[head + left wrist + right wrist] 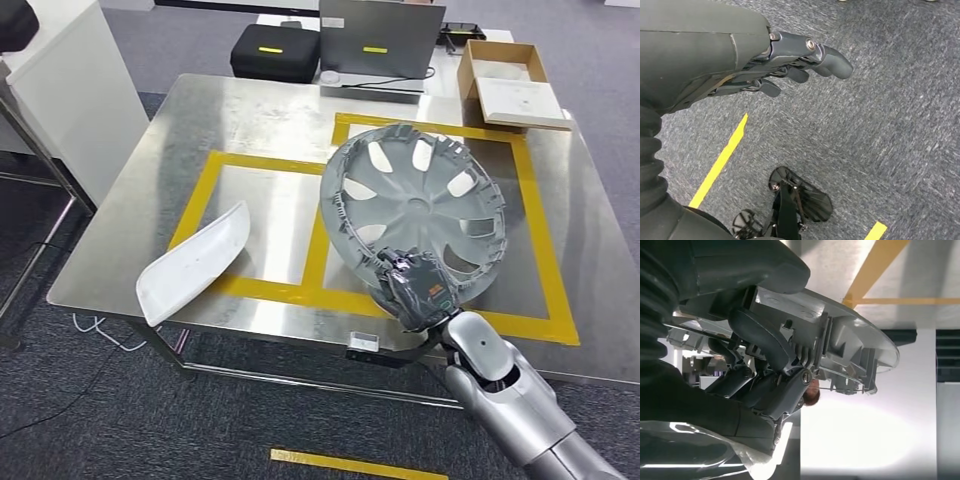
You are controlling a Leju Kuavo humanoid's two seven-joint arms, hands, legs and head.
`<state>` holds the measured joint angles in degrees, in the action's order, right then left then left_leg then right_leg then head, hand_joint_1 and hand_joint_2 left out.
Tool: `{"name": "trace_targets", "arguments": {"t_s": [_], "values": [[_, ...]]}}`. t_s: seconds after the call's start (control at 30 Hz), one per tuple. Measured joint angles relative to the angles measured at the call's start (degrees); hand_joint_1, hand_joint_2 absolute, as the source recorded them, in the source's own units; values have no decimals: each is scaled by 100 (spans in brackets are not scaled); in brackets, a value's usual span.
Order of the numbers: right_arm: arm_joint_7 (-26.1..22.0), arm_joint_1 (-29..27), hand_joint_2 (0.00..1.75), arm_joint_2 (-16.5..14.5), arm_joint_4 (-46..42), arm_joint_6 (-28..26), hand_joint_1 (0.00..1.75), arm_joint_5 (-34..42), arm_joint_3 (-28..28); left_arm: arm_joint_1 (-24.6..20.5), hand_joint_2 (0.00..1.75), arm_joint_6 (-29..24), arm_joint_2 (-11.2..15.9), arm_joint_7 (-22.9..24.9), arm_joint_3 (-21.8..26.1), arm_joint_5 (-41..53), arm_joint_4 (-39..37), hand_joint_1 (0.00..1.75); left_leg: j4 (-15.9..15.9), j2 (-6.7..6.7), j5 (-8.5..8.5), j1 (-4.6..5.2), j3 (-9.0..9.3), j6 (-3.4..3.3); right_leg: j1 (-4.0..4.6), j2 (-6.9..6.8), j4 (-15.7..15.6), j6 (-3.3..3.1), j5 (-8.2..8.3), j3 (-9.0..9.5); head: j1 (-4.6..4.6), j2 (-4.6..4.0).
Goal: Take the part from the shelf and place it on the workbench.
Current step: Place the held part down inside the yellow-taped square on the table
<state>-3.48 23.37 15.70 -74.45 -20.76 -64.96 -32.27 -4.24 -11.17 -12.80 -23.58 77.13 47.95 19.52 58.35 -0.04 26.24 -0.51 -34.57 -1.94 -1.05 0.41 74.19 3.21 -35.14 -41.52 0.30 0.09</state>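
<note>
Our right hand (413, 288) grips the rim of the grey plastic wheel cover (413, 210), tilted over the steel tabletop (287, 120)'s yellow-taped square. We judge placing underway: lower it flat, then release. Our left hand (791, 65) hangs loose, holding nothing.

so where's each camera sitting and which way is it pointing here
Head view: high on the body, looking forward and down at the steel workbench; the right hand grips the grey wheel cover beside a white part.
Left wrist view: behind the hanging left hand, facing the grey carpet; its fingers are apart and hold nothing.
Right wrist view: behind the right hand, looking along the wheel cover's rim.
Shared: head and right wrist views both show that grip and the yellow tape.
</note>
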Motion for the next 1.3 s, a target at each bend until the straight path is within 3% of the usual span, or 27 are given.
{"name": "trace_targets", "arguments": {"t_s": [0.03, 0.1, 0.17, 0.27, 0.33, 0.4, 0.47, 0.5, 0.53, 0.57, 0.63, 0.67, 0.7, 0.83, 0.9, 0.97, 1.0, 1.03, 1.07, 1.17, 1.23, 1.3], "values": [[-8, 21, 175, -9, 70, -1, 175, 3, -1, -1, 175, 1, 5, -4, 0, -2, 0, 0, 3, -1, 3, -1, 5, 2, -3, -6, -66, 4, 109, 9, 1, 0], [-16, 63, 175, -25, 170, -2, 175, 8, -1, -3, 175, 2, 8, -12, 0, -5, 0, 0, 9, -3, 18, -2, 19, 24, -10, -38, -757, -6, 526, 306, 2, 0], [-21, 116, 175, -47, 246, -8, 175, 9, -1, -6, 175, 3, 12, -20, 0, -7, 0, 0, 33, -3, 37, 24, 7, 74, 5, -72, -1411, -36, 753, 635, -1, 0], [-84, 159, 175, -84, 335, 43, 175, 121, -1, -8, 175, 19, 18, -54, 0, -31, 0, 0, 46, 2, 34, 41, -14, 153, 23, -59, -1587, -120, 733, 732, -16, 0], [-251, 196, 175, -90, 403, 204, 175, 440, 18, -11, 175, 56, 38, -120, 0, -54, 0, 0, 147, 3, 127, 29, -42, 210, 10, -55, -1607, -187, 743, 752, -25, 0], [-523, 281, 175, -88, 531, 354, 175, 799, 57, -14, 175, 92, 72, -180, -4, -39, -2, 0, 642, 3, 412, 18, -252, 262, -5, -52, -1620, -246, 749, 768, -39, 0], [-811, 403, 175, -76, 760, 393, 175, 938, 80, -17, 175, 107, 105, -207, -22, -10, -16, 0, 1388, 3, 718, 13, -597, 287, 1, -40, -1617, -274, 744, 770, -45, 0], [-935, 470, 175, -66, 890, 385, 175, 933, 81, -17, 175, 111, 124, -221, -35, -5, -26, 0, 1617, 3, 757, 12, -710, 289, 6, -32, -1616, -277, 742, 774, -44, 0], [-1036, 535, 175, -55, 1013, 378, 175, 925, 80, -17, 175, 125, 142, -241, -51, -22, -35, 0, 1641, 3, 686, 12, -734, 281, 11, -24, -1614, -279, 739, 779, -45, 0], [-1109, 599, 131, -48, 1114, 373, 131, 918, 78, -18, 175, 152, 162, -268, -63, -64, -42, 0, 1443, 2, 511, 13, -660, 262, 16, -14, -1613, -280, 736, 787, -44, 0], [-1173, 714, 44, -43, 1251, 368, 44, 918, 71, -25, 175, 244, 194, -337, -74, -186, -48, 0, 712, -5, 102, 23, -351, 200, 24, 3, -1611, -272, 727, 794, -42, 0], [-1178, 773, 0, -43, 1303, 364, 0, 924, 67, -30, 175, 302, 206, -375, -74, -241, -48, 0, 386, -10, -14, 33, -213, 172, 33, 14, -1605, -258, 722, 784, -40, 0], [-1180, 826, 0, -43, 1348, 360, 0, 945, 62, -35, 175, 379, 214, -422, -74, -276, -48, 0, 187, -13, -50, 45, -132, 153, 38, 21, -1603, -235, 723, 768, -40, 0], [-1309, 983, 0, 0, 1446, 342, 0, 1284, 81, -42, 0, 714, 248, -568, -99, -299, -48, 0, 11, -7, -35, 36, -66, 86, 35, 22, -1571, -112, 674, 711, -33, 0], [-1478, 995, 0, 31, 1399, 335, 0, 1652, 153, -50, 0, 669, 253, -544, -122, -295, -48, 0, -34, -3, -55, 9, -36, 29, 32, 9, -1181, -68, 432, 524, -17, 0], [-1657, 871, 0, 46, 1185, 338, 0, 2141, 304, -42, 0, 501, 256, -474, -126, -321, -48, 0, -33, -3, -50, 8, -31, -3, 31, 5, -459, -39, 113, 184, -5, 0], [-1737, 755, 0, 47, 980, 356, 0, 2403, 405, -28, 0, 395, 252, -423, -122, -349, -48, 0, -31, -4, -46, 8, -28, -6, 29, 5, -167, -26, 30, 31, -5, 0], [-1801, 636, 0, 46, 748, 383, 0, 2640, 507, -14, 0, 300, 245, -373, -118, -379, -48, 0, -27, -5, -41, 6, -25, -5, 26, 2, -54, -14, 47, -44, -4, 0], [-1862, 520, 0, 46, 471, 432, 0, 2867, 615, -3, 0, 214, 232, -321, -113, -407, -48, 0, -18, -5, -37, 4, -21, 1, 20, -4, -146, -5, 166, -18, -5, 0], [-2029, 278, 0, 42, -493, 683, 0, 3471, 984, 2, 0, 43, 192, -198, -98, -446, -49, 0, 51, -10, -5, 7, -21, 59, 0, -42, -1189, 4, 684, 488, -3, 0], [-2153, 129, 0, 24, -1126, 919, 0, 3826, 1208, 10, 0, -15, 172, -165, -93, -433, -50, 0, 98, -17, 7, 28, -48, 117, 8, -48, -1508, -35, 755, 670, -10, 0], [-2277, -26, 0, -13, -1671, 1160, 0, 4134, 1358, 23, 0, -38, 154, -156, -91, -421, -51, 0, 115, -18, -1, 32, -63, 168, 17, -38, -1505, -108, 764, 676, -15, 0]]}}
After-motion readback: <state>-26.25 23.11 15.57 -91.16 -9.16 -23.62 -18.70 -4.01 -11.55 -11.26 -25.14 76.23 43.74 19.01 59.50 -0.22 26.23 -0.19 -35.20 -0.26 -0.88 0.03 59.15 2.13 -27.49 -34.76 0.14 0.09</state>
